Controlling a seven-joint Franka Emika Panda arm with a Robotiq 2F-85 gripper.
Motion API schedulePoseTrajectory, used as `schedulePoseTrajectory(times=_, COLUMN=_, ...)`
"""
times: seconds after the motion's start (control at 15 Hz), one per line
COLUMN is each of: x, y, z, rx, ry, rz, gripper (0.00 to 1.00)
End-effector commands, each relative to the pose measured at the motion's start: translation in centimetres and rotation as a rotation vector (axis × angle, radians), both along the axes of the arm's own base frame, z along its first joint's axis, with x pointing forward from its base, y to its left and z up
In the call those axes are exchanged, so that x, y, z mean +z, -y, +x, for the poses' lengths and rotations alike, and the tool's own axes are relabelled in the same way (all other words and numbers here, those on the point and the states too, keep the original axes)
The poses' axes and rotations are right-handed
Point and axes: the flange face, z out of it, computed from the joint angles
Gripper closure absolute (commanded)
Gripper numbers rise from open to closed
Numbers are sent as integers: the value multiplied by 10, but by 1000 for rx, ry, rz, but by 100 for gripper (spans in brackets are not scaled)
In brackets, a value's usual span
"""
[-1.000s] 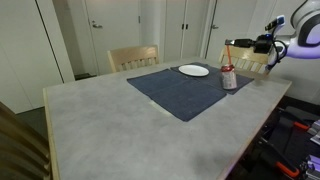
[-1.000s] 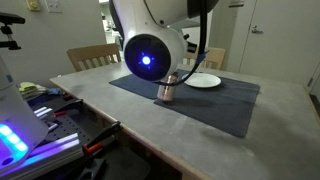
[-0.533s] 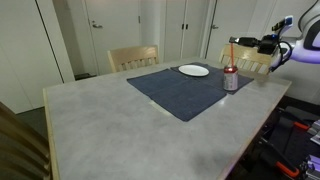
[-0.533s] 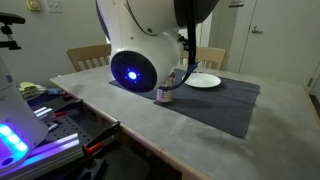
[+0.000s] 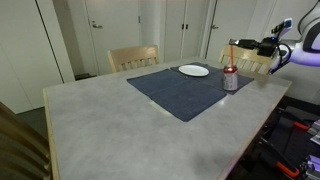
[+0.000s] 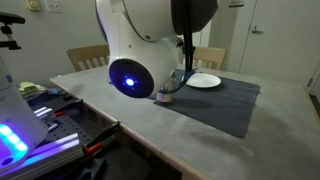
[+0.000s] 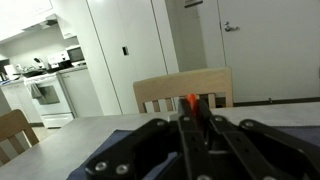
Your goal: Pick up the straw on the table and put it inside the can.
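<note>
My gripper (image 5: 240, 45) is shut on the thin red straw (image 5: 232, 54) and holds it upright with its lower end in the red and silver can (image 5: 229, 80). The can stands on the dark blue placemat (image 5: 180, 92) on the grey speckled table (image 5: 100, 120). In the wrist view the shut fingers (image 7: 192, 116) pinch the straw, whose red tip (image 7: 192, 101) shows between them. In an exterior view the arm hides most of the can (image 6: 167, 94), and the straw is not clear there.
A white plate (image 5: 194, 70) lies on the placemat behind the can and also shows in an exterior view (image 6: 204, 80). Wooden chairs (image 5: 133, 58) stand at the table's far side, one in the wrist view (image 7: 185, 90). Equipment (image 6: 40, 110) sits beside the table.
My gripper has shifted slightly sideways with the straw, straightening it in the can. It has barely moved in the last half second.
</note>
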Motion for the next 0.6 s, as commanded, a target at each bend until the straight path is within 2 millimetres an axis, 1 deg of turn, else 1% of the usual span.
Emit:
schedulePoseTrajectory(times=0.0, x=-8, y=1, z=-4, rx=-14, ry=4, rz=-8, gripper=63)
schedulePoseTrajectory(times=0.2, x=-10, y=2, z=-6, rx=-15, ry=-6, rz=-7, gripper=40)
schedulePoseTrajectory(times=0.33, x=-10, y=2, z=-7, rx=-15, ry=-13, rz=-8, gripper=28)
schedulePoseTrajectory(times=0.53, x=-7, y=3, z=-8, rx=-16, ry=-29, rz=-7, gripper=6)
